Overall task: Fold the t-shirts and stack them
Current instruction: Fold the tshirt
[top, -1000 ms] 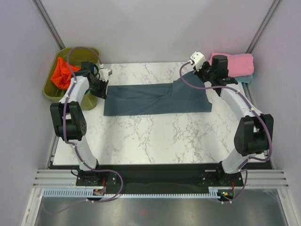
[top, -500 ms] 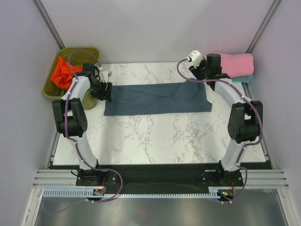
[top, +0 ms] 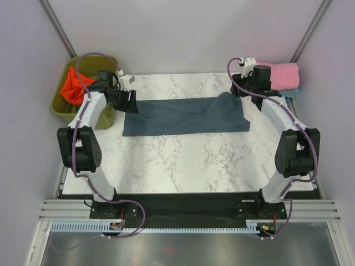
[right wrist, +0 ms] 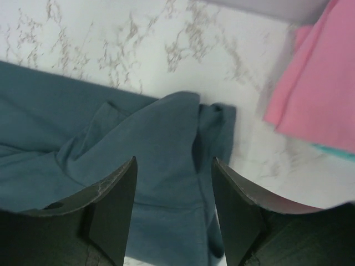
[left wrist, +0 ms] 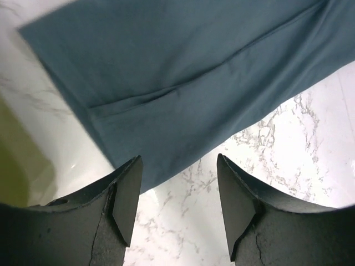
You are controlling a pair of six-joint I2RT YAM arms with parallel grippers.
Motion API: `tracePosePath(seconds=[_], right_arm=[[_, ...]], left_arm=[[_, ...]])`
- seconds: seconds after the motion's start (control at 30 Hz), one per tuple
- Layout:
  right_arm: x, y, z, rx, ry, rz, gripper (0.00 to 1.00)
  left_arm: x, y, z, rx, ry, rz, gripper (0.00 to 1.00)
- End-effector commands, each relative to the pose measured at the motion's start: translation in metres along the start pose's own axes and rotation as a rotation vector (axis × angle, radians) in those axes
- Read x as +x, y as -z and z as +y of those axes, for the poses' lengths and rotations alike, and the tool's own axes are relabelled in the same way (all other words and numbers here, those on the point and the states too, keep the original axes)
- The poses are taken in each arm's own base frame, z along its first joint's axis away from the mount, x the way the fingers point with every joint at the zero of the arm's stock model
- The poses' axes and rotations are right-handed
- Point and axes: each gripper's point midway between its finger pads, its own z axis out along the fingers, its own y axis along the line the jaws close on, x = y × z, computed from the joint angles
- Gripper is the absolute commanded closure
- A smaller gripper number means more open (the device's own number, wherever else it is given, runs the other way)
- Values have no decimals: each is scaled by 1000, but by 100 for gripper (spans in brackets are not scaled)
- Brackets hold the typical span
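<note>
The dark slate blue-grey t-shirt (top: 186, 116) lies flat on the marble table as a long folded band, its right end a little rumpled (right wrist: 111, 144). My left gripper (top: 132, 102) hovers over the band's left end, open and empty (left wrist: 178, 160), with the shirt's edge (left wrist: 183, 72) just beyond its fingertips. My right gripper (top: 239, 88) hangs above the right end, open with nothing between its fingers (right wrist: 174, 160). A folded pink t-shirt (top: 280, 75) rests on a teal one (top: 291, 92) at the back right. An orange-red t-shirt (top: 72, 86) sits in the bin.
The olive-green bin (top: 61, 108) stands off the table's back left corner, close to my left arm; its side shows in the left wrist view (left wrist: 16, 166). The pink shirt (right wrist: 316, 94) lies just right of my right gripper. Walls enclose the table on three sides.
Both grippers have opened and let go of the blue-grey shirt's ends. The raised right corner has dropped onto the table, and the left gripper has lifted slightly while the right has lowered slightly.
</note>
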Motion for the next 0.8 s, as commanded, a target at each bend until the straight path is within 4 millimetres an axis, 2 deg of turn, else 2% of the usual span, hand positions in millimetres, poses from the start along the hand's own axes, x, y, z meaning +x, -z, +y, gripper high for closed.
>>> tracePosePath(seconds=[0.0,0.07,0.1,0.13,0.27,0.3,0.5,0.57,0.77], right_arm=[[43,-11,33,-156,-317,130,37],[50,-19,31,-176,-381,154,38],[52,-21,37,-224,-405,165,38],[58,-27,32,-227,-427,179,39],[81,-38,35,-246,-438,237,40],[93,-41,36,-242,-442,267,40],[134,-52,40,-248,-457,358,41],[146,-60,38,-231,-457,384,41],[144,-94,18,-172,-416,381,41]], left_arm=[[9,-31,-6,86,84,41,37],[16,-47,-2,102,102,67,37],[13,-51,-1,108,101,65,37],[14,-56,0,114,108,71,37],[29,-83,7,128,138,135,37],[29,-86,10,120,138,141,37],[54,-102,22,78,164,221,39],[60,-107,6,88,144,250,39],[89,-103,-5,22,119,340,40]])
